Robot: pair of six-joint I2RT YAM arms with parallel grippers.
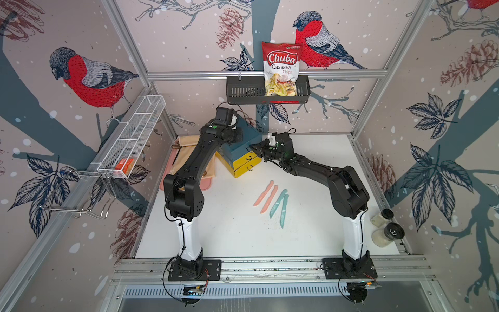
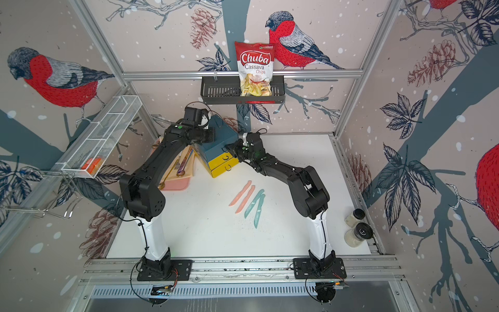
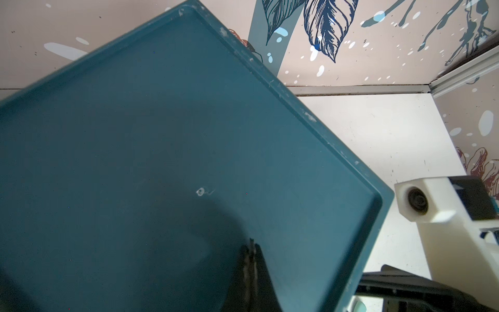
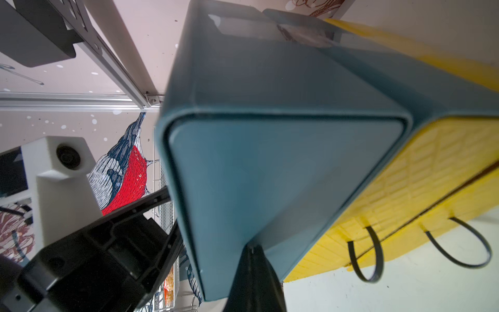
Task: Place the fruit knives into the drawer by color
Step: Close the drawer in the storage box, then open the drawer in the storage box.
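Both top views: 2 pink knives [image 1: 264, 193], 2 teal knives [image 1: 278, 203] at drawer [image 1: 239, 151] 5 o'clock. L gripper [image 3: 251, 241], R gripper [image 4: 252, 247]: each fully closed, tips on drawer.

Both top views look down on the whole table [image 1: 229, 232]; each wrist view sits close against the drawer [image 3: 162, 162].

Drawer [image 1: 240, 152], smooth matt teal plastic with brick-textured yellow lower fronts [image 4: 405, 183]; fruit knives [image 1: 269, 199], matt smooth plastic; chip bag [image 1: 282, 67], glossy film; tabletop [image 1: 237, 229], matt white.
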